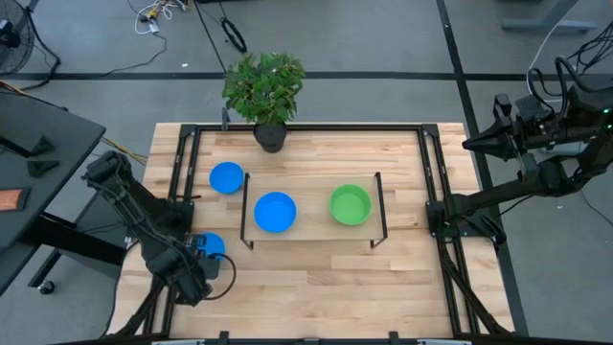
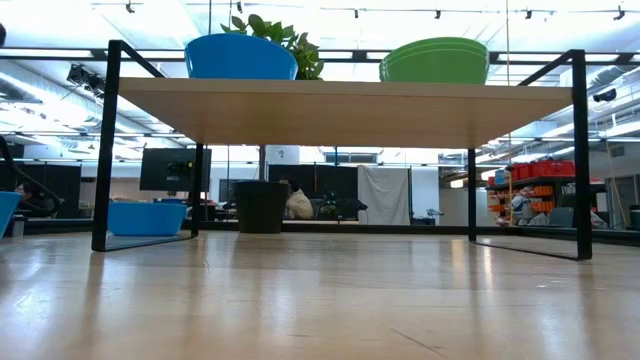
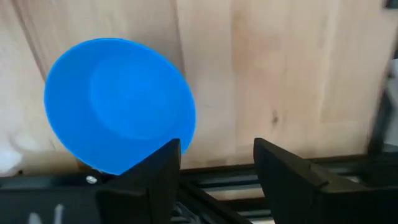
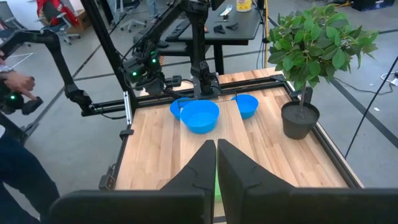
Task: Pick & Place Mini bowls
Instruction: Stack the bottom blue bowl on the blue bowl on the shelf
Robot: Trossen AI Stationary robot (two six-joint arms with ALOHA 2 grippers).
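Observation:
Three blue mini bowls and one green one show. One blue bowl (image 1: pixel 276 212) and the green bowl (image 1: pixel 351 205) sit on a small raised wooden shelf (image 1: pixel 311 233). Another blue bowl (image 1: pixel 227 177) rests on the table near the plant. The third blue bowl (image 1: pixel 210 245) (image 3: pixel 118 102) lies by the table's left edge, partly under my left gripper (image 1: pixel 203 257) (image 3: pixel 217 155). That gripper is open, and the bowl lies beside one finger, not between the two. My right gripper (image 4: pixel 216 155) is shut and waits off the table's right side. My left gripper has one fingertip (image 3: pixel 166 152) in front of the blue bowl's rim (image 3: pixel 177 134), coming from above. Bare wood shows between the two fingers. I cannot tell whether the finger touches the rim.
A leafy plant in a dark pot (image 1: pixel 270 134) stands at the table's far edge. A black frame rail (image 1: pixel 182 172) runs along the table's left side, close to my left gripper. A person's hand (image 4: pixel 15 81) shows beyond the table in the right wrist view.

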